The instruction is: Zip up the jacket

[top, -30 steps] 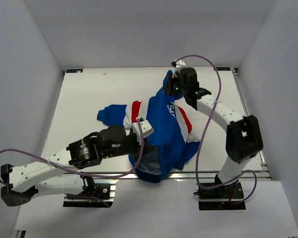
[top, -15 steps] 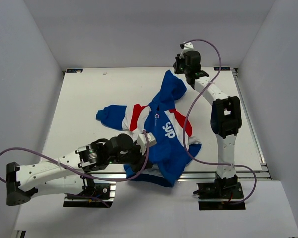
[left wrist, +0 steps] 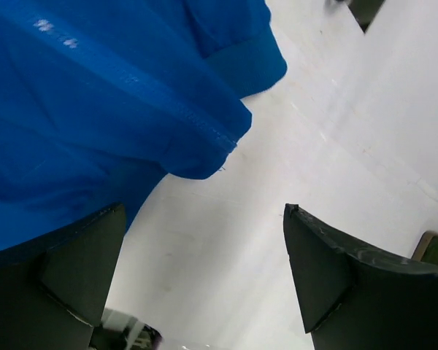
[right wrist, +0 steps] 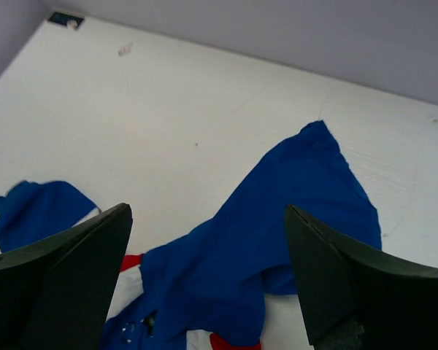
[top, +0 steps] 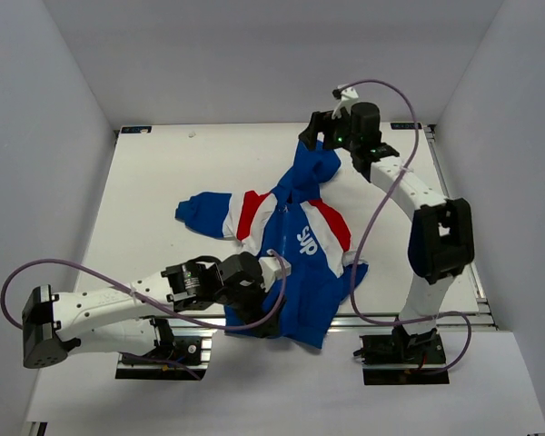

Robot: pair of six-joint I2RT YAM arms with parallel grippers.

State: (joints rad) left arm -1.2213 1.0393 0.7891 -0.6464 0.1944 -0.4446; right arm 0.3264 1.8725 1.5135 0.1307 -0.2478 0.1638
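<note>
The left arm's fingers [left wrist: 80, 255] gape apart at the near hem of the jacket [top: 300, 245], which lies rumpled mid-bench [top: 154, 182], while the right arm's fingers [right wrist: 336, 270] stand spread, empty, above its hood [top: 314, 165].

Your left arm [top: 91, 309] and right arm [top: 404, 186] wear white shells with black joint housings, each trails a looping purple cable [top: 392, 85], and the left gripper [left wrist: 204, 208] and right gripper [right wrist: 208, 208] end in dark wedge-shaped fingers [left wrist: 336, 277].
</note>
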